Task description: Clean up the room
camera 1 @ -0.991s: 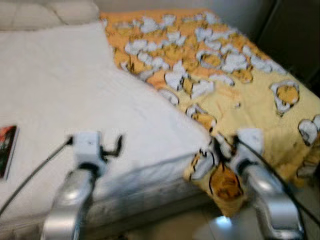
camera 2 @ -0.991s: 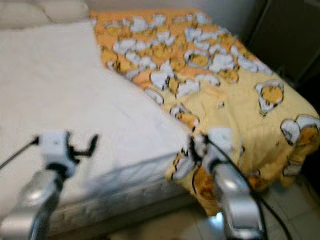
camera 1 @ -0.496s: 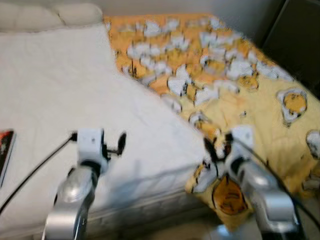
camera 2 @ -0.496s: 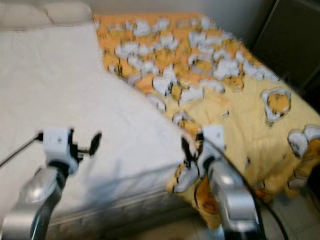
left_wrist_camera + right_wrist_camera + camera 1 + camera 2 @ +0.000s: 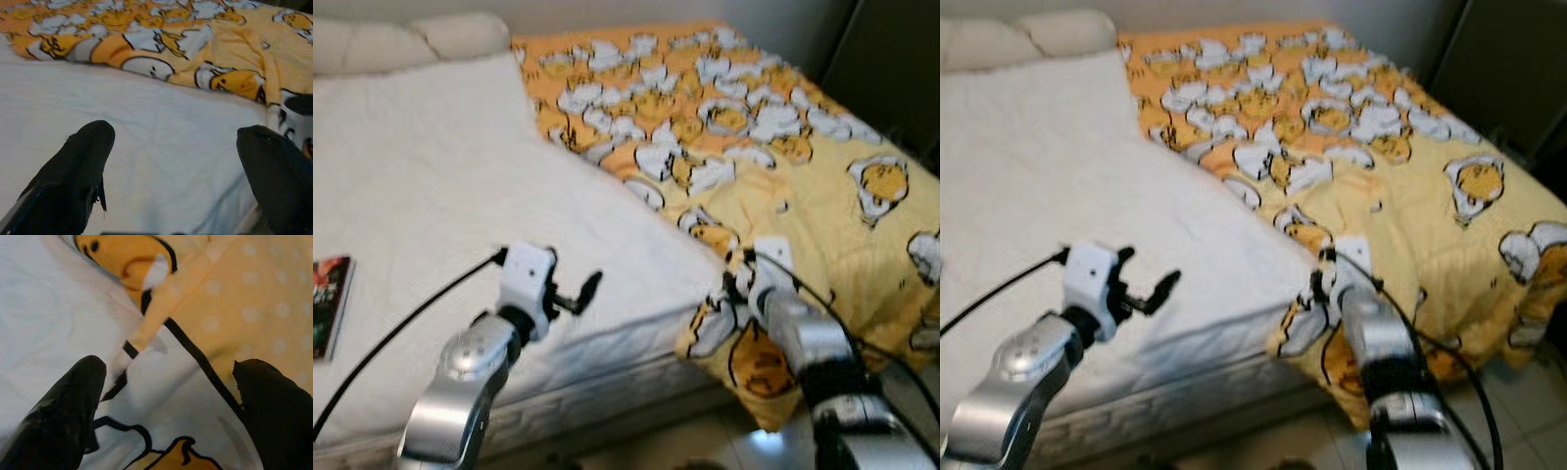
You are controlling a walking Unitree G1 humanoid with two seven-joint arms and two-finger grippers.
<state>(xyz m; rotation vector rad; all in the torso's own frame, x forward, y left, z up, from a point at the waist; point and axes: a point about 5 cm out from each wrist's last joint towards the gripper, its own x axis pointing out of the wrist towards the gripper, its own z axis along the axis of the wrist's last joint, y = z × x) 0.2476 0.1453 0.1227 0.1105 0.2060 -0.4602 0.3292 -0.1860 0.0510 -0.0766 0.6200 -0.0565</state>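
Observation:
A yellow-orange blanket (image 5: 783,166) with cartoon prints covers the right part of the bed and is folded back off the white sheet (image 5: 431,196). Its near corner (image 5: 744,362) hangs over the bed's front edge. My right gripper (image 5: 731,290) is at that corner, open. In the right wrist view its fingers (image 5: 73,401) stand wide apart with the blanket's edge (image 5: 161,328) just ahead of them. My left gripper (image 5: 585,292) hovers open over the white sheet near the front edge. It points toward the blanket edge (image 5: 205,78).
A dark book (image 5: 327,305) lies on the sheet at the far left. Cream pillows (image 5: 411,37) sit at the head of the bed. A dark cabinet (image 5: 891,69) stands beyond the bed's right side. Tiled floor (image 5: 705,446) lies below the front edge.
My left gripper has moved right across the white sheet toward the blanket edge. The right gripper stays at the blanket's hanging corner. The camera has shifted slightly.

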